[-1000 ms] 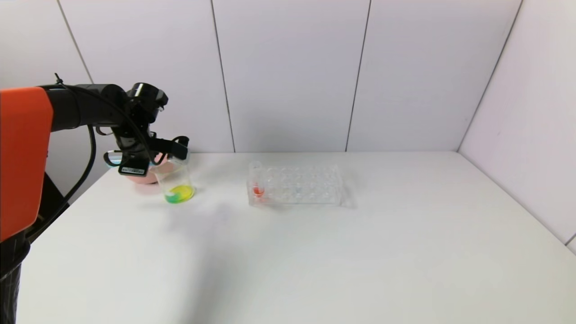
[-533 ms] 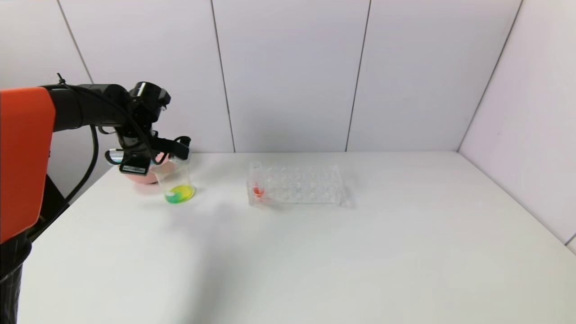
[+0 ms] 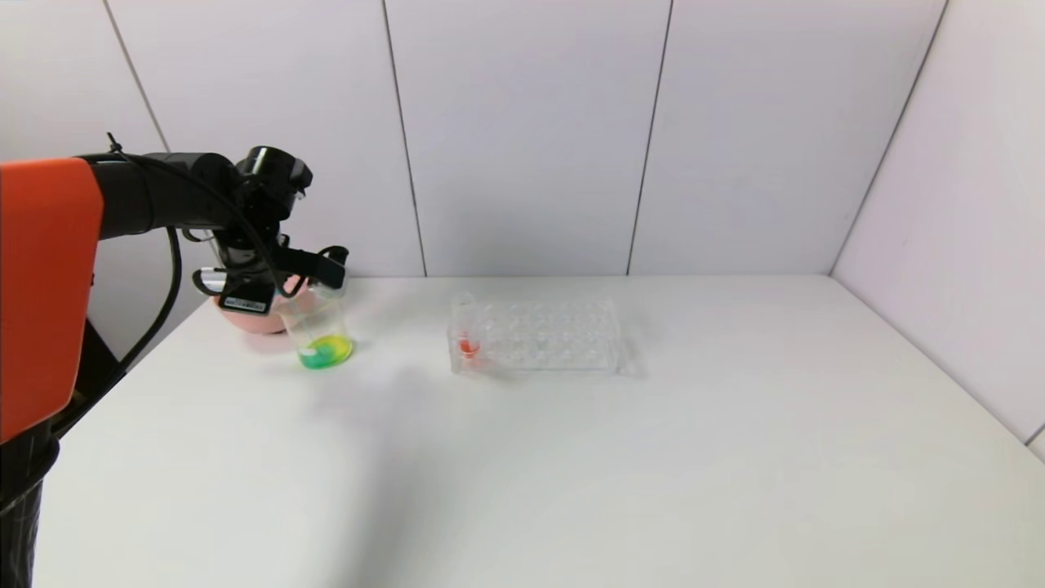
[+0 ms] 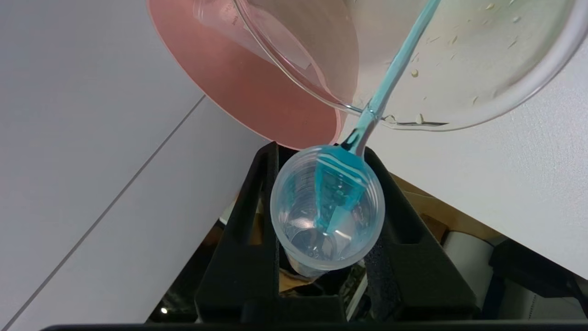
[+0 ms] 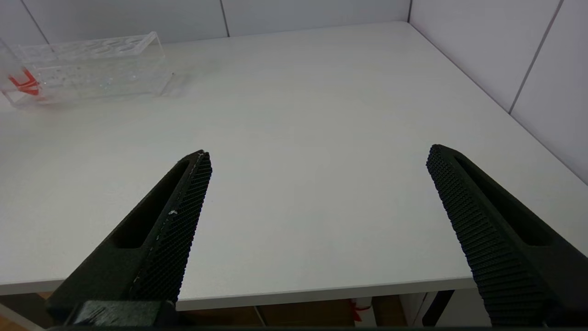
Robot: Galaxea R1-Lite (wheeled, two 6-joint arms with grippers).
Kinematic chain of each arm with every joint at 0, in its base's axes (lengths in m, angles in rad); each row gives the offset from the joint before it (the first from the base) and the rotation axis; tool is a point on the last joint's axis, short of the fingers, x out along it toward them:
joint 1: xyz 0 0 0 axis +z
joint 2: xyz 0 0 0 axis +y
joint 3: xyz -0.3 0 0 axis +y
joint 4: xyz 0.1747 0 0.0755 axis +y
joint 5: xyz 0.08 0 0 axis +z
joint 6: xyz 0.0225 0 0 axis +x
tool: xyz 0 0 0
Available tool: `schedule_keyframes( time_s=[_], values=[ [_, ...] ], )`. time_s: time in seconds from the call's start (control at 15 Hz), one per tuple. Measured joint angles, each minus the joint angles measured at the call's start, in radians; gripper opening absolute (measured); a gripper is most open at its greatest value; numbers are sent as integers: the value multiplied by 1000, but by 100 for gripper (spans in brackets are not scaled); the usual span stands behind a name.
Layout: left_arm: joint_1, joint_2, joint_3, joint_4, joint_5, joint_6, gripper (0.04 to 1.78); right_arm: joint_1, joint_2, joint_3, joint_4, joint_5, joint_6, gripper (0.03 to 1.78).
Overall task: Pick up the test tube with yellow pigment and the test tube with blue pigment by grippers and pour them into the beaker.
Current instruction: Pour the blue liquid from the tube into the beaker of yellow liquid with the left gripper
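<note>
My left gripper [image 3: 329, 263] is shut on the test tube with blue pigment [image 4: 327, 211] and holds it tipped over the beaker [image 3: 320, 327]. The tube's mouth sits between the black fingers [image 4: 257, 184], close to the beaker's rim [image 4: 482, 105]. A thin blue stream [image 4: 395, 69] runs from the tube into the beaker. The beaker holds yellow liquid going green at its bottom. No tube with yellow in it shows. My right gripper [image 5: 319, 158] stands open and empty above the table's near edge.
A pink bowl [image 3: 249, 318] stands just behind the beaker, with a clear tube [image 4: 229, 27] lying in it. The clear rack [image 3: 535, 335] sits mid-table with an orange-red tube [image 3: 467, 331] at its left end. Walls close the back and right.
The left gripper has lifted slightly while still tipped over the beaker. The liquid in the beaker has turned greener.
</note>
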Motion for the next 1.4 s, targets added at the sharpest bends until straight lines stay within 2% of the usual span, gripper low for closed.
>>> schedule_keyframes(
  time_s=[1.4],
  values=[
    [-23,0,1,-18,77,39,53,0,0,0,0,0,0,171]
  ],
)
